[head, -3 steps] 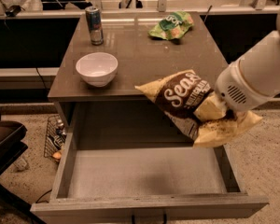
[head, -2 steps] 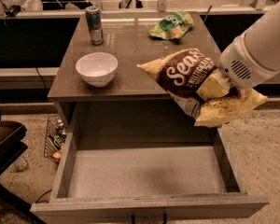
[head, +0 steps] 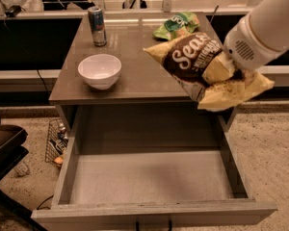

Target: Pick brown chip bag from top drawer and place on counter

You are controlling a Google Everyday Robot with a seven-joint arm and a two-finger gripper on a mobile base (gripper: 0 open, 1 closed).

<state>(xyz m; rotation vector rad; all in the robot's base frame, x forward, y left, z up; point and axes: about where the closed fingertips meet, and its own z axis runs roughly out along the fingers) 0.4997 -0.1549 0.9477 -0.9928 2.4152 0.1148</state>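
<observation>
The brown chip bag [head: 189, 57], dark brown with white script and pale yellow ends, hangs in the air over the counter's right front edge. My gripper [head: 225, 75] is shut on the bag's right part, at the end of the white arm coming in from the upper right. The bag's far end reaches over the counter [head: 135, 47]. The top drawer [head: 149, 177] is pulled wide open below, and its pale grey floor is bare.
A white bowl [head: 99, 70] stands on the counter's left front. A drink can [head: 97, 26] stands at the back left. A green chip bag [head: 177, 25] lies at the back right. A wire basket [head: 55, 141] and a dark seat [head: 2, 146] are on the floor at left.
My gripper has carried the brown chip bag upward and a little farther back, from over the drawer's right rear toward the counter's front edge.
</observation>
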